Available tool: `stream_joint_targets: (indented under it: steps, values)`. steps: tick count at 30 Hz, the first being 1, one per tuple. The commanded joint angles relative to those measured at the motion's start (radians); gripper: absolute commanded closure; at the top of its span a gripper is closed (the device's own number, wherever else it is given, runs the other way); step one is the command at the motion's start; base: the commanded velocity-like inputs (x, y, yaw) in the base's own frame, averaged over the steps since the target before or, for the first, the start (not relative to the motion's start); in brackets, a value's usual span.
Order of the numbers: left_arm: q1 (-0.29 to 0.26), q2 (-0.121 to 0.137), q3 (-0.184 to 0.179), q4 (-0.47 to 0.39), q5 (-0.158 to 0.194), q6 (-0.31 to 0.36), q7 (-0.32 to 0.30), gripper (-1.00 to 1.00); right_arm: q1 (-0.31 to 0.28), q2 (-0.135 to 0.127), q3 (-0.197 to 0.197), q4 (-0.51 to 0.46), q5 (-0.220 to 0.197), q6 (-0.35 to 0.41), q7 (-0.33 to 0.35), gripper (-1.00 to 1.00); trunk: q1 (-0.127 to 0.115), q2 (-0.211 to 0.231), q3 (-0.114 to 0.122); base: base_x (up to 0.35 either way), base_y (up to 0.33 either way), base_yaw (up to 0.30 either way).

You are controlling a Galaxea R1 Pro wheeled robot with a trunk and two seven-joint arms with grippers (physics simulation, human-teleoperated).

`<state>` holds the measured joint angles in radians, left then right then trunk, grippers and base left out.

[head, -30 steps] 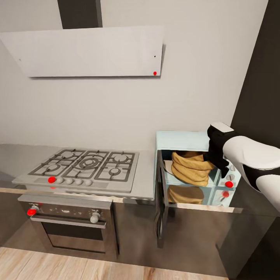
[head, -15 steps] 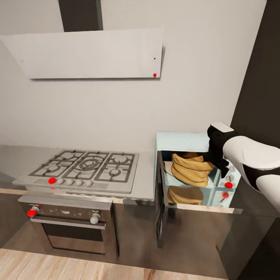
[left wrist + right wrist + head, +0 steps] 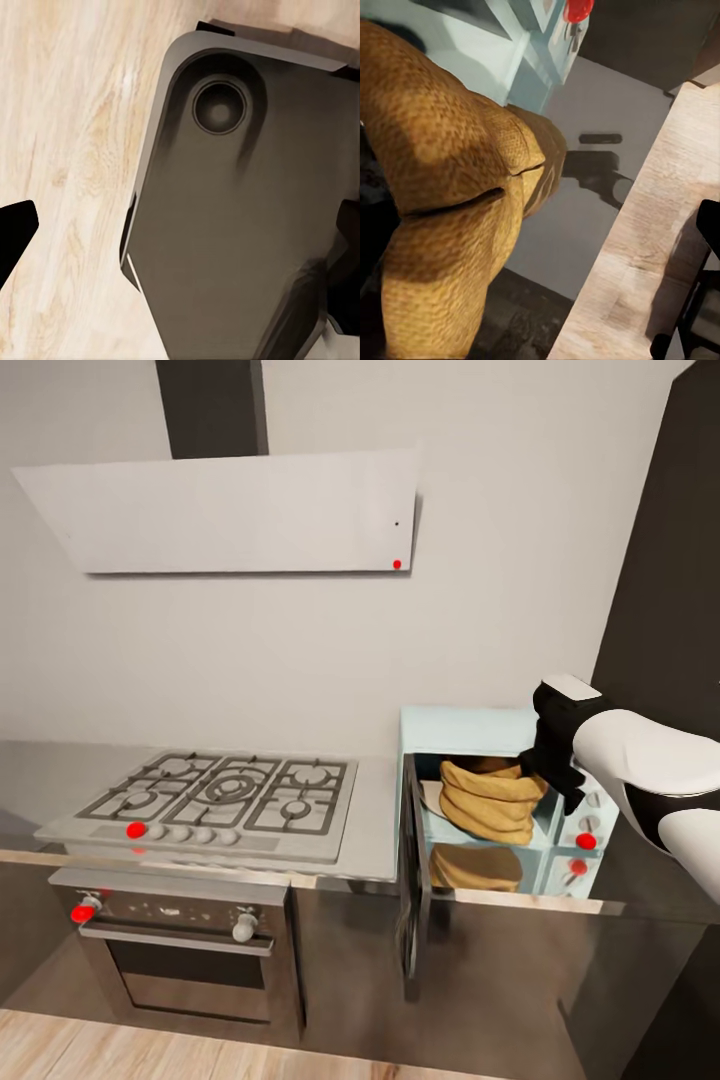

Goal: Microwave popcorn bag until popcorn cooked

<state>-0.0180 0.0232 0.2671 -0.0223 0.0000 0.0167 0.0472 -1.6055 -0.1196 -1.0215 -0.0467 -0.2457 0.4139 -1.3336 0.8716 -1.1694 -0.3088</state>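
The mint-blue microwave (image 3: 470, 725) stands on the grey countertop (image 3: 378, 830), its door (image 3: 413, 880) swung open toward me. The tan-brown popcorn bag (image 3: 490, 800) sits inside it, leaning a little. My right gripper (image 3: 548, 765) is at the bag's upper right edge, just inside the opening. In the right wrist view the popcorn bag (image 3: 442, 180) lies against one side of the right gripper (image 3: 540, 225), and the other fingertip (image 3: 709, 225) stands well apart from it, so the jaws are open. My left gripper (image 3: 180, 240) hangs open over the wooden floor.
A steel gas hob (image 3: 220, 795) lies left of the microwave, with a built-in oven (image 3: 180, 945) below and a white hood (image 3: 240, 510) above. A dark wall panel (image 3: 670, 590) rises at the right. The open door juts out past the counter's front edge.
The whole picture has slid down a little, so the camera has tilted up. The right arm, the bag and the microwave door keep the same places relative to each other.
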Motion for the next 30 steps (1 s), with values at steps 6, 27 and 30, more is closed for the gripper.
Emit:
stream_joint_targets:
  steps: [6, 27, 30]
  values:
    - [0.000, 0.000, 0.003, -0.001, 0.000, 0.002, 0.002, -1.00, -0.001, 0.000, 0.008, -0.001, -0.011, 0.011, 0.024, -1.00, 0.000, -0.001, 0.009, 0.000, 0.000, 0.000]
    - [0.000, 0.000, 0.003, -0.001, 0.000, 0.002, 0.002, -1.00, -0.001, 0.000, 0.006, -0.001, -0.011, 0.020, 0.040, -1.00, 0.000, -0.001, 0.044, 0.000, 0.000, 0.000]
    - [0.000, 0.000, 0.003, -0.001, 0.000, 0.001, 0.002, -1.00, -0.001, 0.000, 0.006, -0.002, -0.011, 0.020, 0.040, -1.00, 0.000, -0.001, 0.049, -0.002, 0.000, 0.000]
